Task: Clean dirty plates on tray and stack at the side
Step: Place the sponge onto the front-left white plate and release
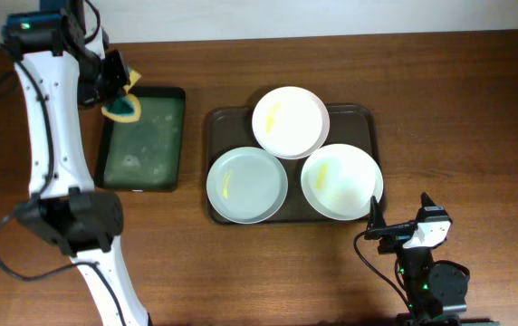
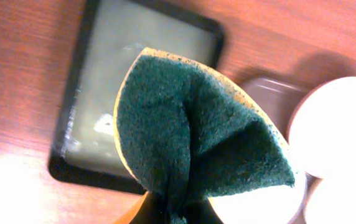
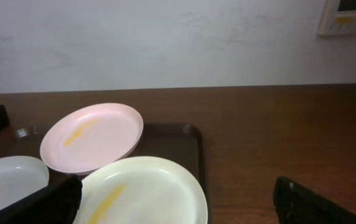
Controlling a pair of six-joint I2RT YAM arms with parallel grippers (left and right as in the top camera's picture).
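Observation:
Three white plates with yellow smears lie on the dark tray (image 1: pixel 214 122): a back plate (image 1: pixel 290 121), a front left plate (image 1: pixel 246 186) and a front right plate (image 1: pixel 341 181). My left gripper (image 1: pixel 119 95) is shut on a green and yellow sponge (image 1: pixel 124 110), held above the back left corner of the green tray (image 1: pixel 142 138). In the left wrist view the sponge (image 2: pixel 190 130) fills the middle. My right gripper (image 1: pixel 397 226) is open and empty, near the table's front, just right of the front right plate (image 3: pixel 140 193). The back plate (image 3: pixel 92 137) also shows there.
The smaller dark green tray (image 2: pixel 147 74) holds wet soapy liquid and stands left of the brown tray. A bare wooden table (image 1: pixel 476 136) stretches to the right of the brown tray. The left arm's white links (image 1: pixel 55 136) stand along the table's left side.

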